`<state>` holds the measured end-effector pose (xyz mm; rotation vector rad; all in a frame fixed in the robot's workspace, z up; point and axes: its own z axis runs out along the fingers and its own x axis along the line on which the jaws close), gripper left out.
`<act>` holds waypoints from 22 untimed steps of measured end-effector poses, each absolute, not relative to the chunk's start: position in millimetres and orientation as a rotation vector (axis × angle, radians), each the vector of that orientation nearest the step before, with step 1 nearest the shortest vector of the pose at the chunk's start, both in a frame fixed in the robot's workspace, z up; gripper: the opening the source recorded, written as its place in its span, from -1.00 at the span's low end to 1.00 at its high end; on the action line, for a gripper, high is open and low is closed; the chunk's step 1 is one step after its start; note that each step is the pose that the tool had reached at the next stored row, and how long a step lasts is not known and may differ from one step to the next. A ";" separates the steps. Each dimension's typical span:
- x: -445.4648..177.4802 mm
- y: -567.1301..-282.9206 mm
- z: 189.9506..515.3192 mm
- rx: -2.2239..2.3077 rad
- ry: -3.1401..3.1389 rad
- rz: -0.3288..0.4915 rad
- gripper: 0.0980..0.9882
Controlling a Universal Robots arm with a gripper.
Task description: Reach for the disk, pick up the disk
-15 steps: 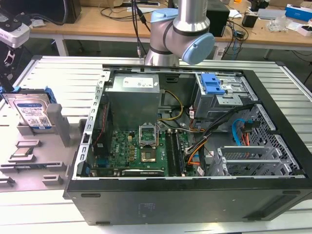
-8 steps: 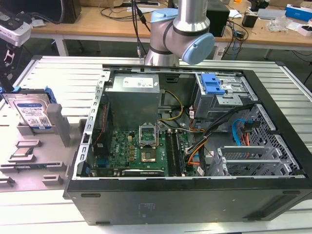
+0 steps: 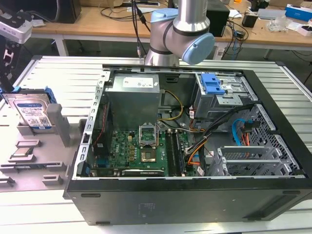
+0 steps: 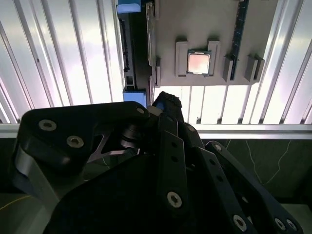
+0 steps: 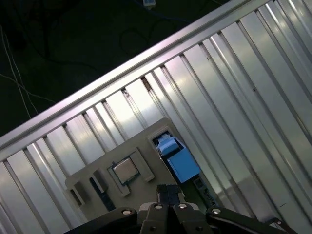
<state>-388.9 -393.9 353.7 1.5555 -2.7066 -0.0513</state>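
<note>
Black links of the hand [image 4: 167, 103] loom closest in both wrist views, its fingertips [image 5: 163, 192] drawn together with nothing gripped between them. The hand hovers over a grey fixture [image 5: 141, 146] that sits on the ribbed metal bench [image 3: 58, 73].

The disk [image 3: 33, 114] stands on edge in that fixture, its label facing the exterior camera, framed by its blue bracket [image 5: 178, 161]. It is at the exterior view's left, outside the open case [image 3: 195, 200] and near its side wall. In the second wrist view the disk shows edge-on with blue plastic at either end. One fingertip appears close to the nearer blue end; whether they touch cannot be told. A chip [image 4: 199, 62] rests in a square pocket of the same fixture, beside the disk.

The arm [image 3: 181, 34] rises behind the case, at the far side of the bench. Inside the case a green board [image 3: 136, 151] lies flat on the floor, and a grey power supply [image 3: 134, 97] sits beyond it. A blue latch [image 3: 212, 84] tops the drive cage [image 3: 229, 95] toward the exterior view's right. Orange and black cables [image 3: 204, 141] cross the middle of the case between the board and the cage.
</note>
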 end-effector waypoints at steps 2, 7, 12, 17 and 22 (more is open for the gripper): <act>-388.9 -393.9 353.7 1.578 -2.693 -0.051 -0.98; -388.9 -393.9 353.8 1.654 -2.646 -0.050 -0.98; -388.9 -393.9 353.8 1.711 -2.609 -0.049 -0.98; -388.9 -393.9 353.7 1.790 -2.554 -0.048 -0.98; -388.9 -393.9 353.7 1.838 -2.519 -0.048 -0.98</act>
